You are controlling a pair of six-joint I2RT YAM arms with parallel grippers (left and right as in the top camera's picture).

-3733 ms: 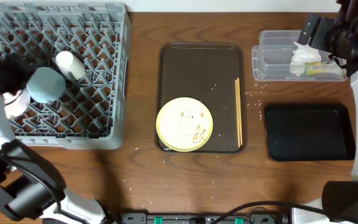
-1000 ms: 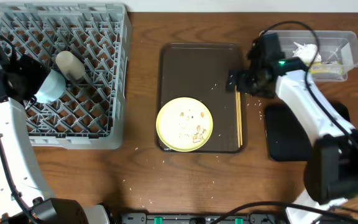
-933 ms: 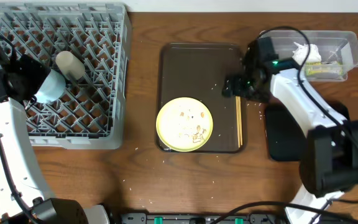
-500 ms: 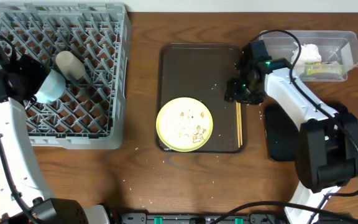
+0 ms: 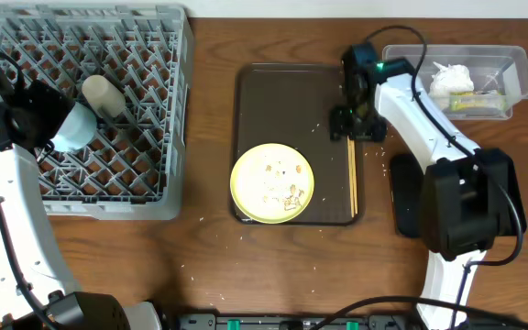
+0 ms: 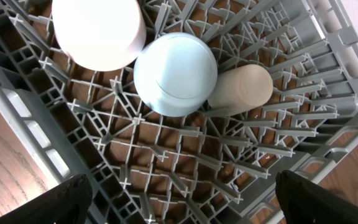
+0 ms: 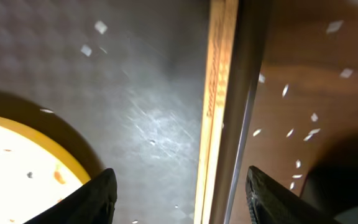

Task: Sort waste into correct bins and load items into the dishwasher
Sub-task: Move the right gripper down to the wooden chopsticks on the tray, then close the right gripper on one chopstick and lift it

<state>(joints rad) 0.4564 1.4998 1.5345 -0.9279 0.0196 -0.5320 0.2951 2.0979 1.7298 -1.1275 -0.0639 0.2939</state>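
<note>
The right hand hangs low over the chopsticks with its fingers apart and nothing gripped. The pair lies between them, tight against the raised right rim of the brown tray. That rim is the trouble: a closing finger may catch it and drag or tip the tray, or pinch only one stick and let the other roll off onto the surface. A jolted tray would also shake the yellow plate, which sits at its near end with food scraps on it.

The clear tub already holds the tissue and the wrapper. The black tray lies partly under the right arm. The left hand is wide open and empty above the rack, where the blue bowl and a pale cup rest, well apart from the tray.
</note>
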